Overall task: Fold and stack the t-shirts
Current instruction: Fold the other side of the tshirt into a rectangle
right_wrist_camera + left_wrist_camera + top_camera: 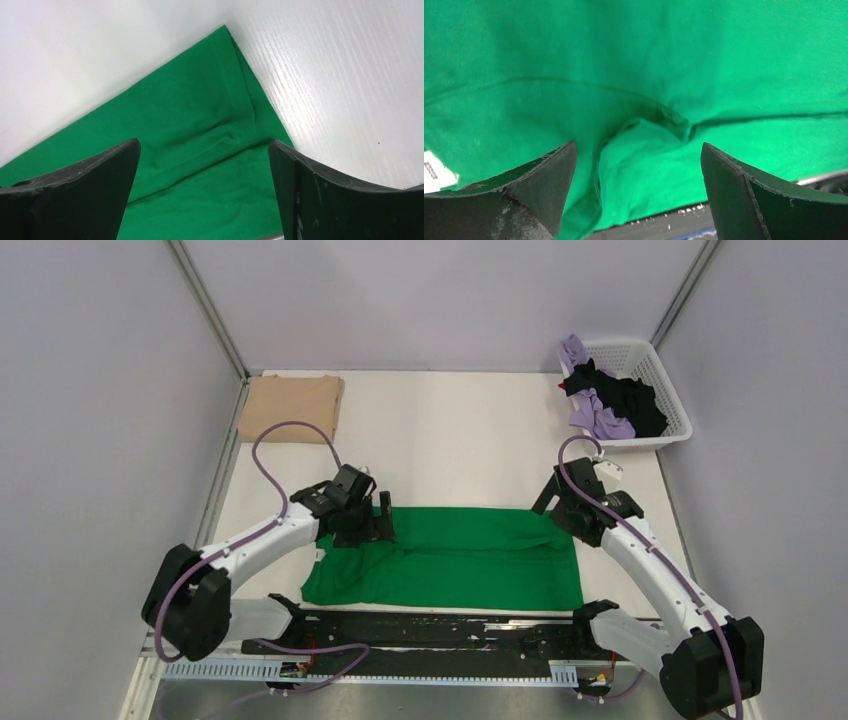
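L hand point(638, 147) + R hand point(204, 143) spread over green tee point(450, 555); white woodgrain table point(450, 440), grey walls point(100, 390).

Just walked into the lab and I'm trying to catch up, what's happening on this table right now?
Two robot arms are working on a green t-shirt lying near the front of the table, apparently folded over once. The left gripper is over its left end and the right gripper over its right far corner. Both are open and holding nothing. A folded tan t-shirt sits in the far left corner. Lilac and black shirts wait in the white basket.
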Controlling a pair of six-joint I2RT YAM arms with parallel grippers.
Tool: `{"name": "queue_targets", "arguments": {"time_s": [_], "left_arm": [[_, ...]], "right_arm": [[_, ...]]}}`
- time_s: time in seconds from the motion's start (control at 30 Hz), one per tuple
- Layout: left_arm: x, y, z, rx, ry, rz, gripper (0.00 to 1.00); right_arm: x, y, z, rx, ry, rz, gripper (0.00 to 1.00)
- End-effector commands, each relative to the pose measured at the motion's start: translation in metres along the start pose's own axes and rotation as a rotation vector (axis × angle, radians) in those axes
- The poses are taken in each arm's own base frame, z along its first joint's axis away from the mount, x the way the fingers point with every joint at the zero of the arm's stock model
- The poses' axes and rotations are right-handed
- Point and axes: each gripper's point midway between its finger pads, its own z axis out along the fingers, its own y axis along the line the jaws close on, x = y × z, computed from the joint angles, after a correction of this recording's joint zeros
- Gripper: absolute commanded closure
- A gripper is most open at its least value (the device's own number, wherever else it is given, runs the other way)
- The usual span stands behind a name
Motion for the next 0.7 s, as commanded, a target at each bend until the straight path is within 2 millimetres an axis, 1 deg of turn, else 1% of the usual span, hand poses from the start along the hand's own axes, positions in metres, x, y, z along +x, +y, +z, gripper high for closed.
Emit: {"name": "queue_targets", "arguments": {"time_s": [0.0,0.03,0.07,0.1,0.13,0.17,0.2,0.23,0.27,0.3,0.33,0.37,0.4,0.43,0.47,0.5,0.53,0.57,0.6,0.63,0.67], "left_arm": [[-0.031,-0.021,0.018,0.041,-0.061,0.058,0.0],[-0.026,-0.029,0.02,0.088,-0.033,0.073,0.0],[-0.016,-0.032,0.022,0.117,0.005,0.081,0.0],[-0.012,-0.035,0.022,0.14,0.017,0.091,0.0],[-0.001,-0.04,0.02,0.175,0.044,0.117,0.0],[0.004,-0.043,0.018,0.191,0.054,0.134,0.0],[0.016,-0.048,0.013,0.22,0.07,0.173,0.0],[0.023,-0.049,0.01,0.229,0.084,0.19,0.0],[0.037,-0.053,0.006,0.261,0.113,0.22,0.0],[0.045,-0.054,0.003,0.271,0.138,0.229,0.0],[0.059,-0.053,0.0,0.28,0.179,0.241,0.0],[0.066,-0.052,-0.002,0.275,0.198,0.245,0.0],[0.076,-0.047,-0.004,0.249,0.226,0.255,0.0],[0.08,-0.044,-0.006,0.231,0.236,0.26,0.0],[0.086,-0.034,-0.008,0.183,0.249,0.262,0.0],[0.086,-0.029,-0.009,0.155,0.247,0.26,0.0],[0.082,-0.017,-0.011,0.086,0.224,0.252,0.0],[0.079,-0.013,-0.012,0.059,0.204,0.248,0.0],[0.07,-0.005,-0.013,-0.001,0.158,0.233,0.0],[0.063,-0.002,-0.013,-0.027,0.126,0.224,0.0],[0.052,0.001,-0.014,-0.066,0.074,0.204,0.0]], "right_arm": [[-0.012,0.014,-0.004,-0.085,-0.058,-0.001,0.0],[-0.012,0.014,-0.005,-0.087,-0.061,0.0,0.0],[-0.013,0.015,-0.005,-0.089,-0.063,0.001,0.0],[-0.013,0.015,-0.005,-0.09,-0.066,0.003,0.0],[-0.014,0.015,-0.005,-0.09,-0.069,0.003,0.0],[-0.015,0.015,-0.005,-0.088,-0.072,0.004,0.0],[-0.015,0.015,-0.004,-0.085,-0.074,0.004,0.0],[-0.015,0.015,-0.004,-0.081,-0.074,0.003,0.0],[-0.016,0.015,-0.003,-0.08,-0.075,0.003,0.0],[-0.016,0.014,-0.002,-0.076,-0.075,0.002,0.0],[-0.015,0.014,-0.002,-0.073,-0.074,0.0,0.0],[-0.015,0.014,-0.001,-0.069,-0.073,0.0,0.0],[-0.015,0.014,-0.001,-0.068,-0.071,-0.002,0.0],[-0.015,0.014,0.0,-0.068,-0.069,-0.004,0.0],[-0.014,0.014,0.0,-0.066,-0.067,-0.004,0.0],[-0.014,0.014,0.0,-0.067,-0.066,-0.004,0.0],[-0.014,0.015,0.0,-0.071,-0.068,-0.003,0.0],[-0.014,0.015,0.0,-0.072,-0.066,-0.003,0.0],[-0.014,0.016,0.001,-0.076,-0.066,-0.007,0.0],[-0.014,0.016,0.001,-0.076,-0.064,-0.009,0.0],[-0.013,0.016,0.001,-0.077,-0.063,-0.011,0.0]]}}
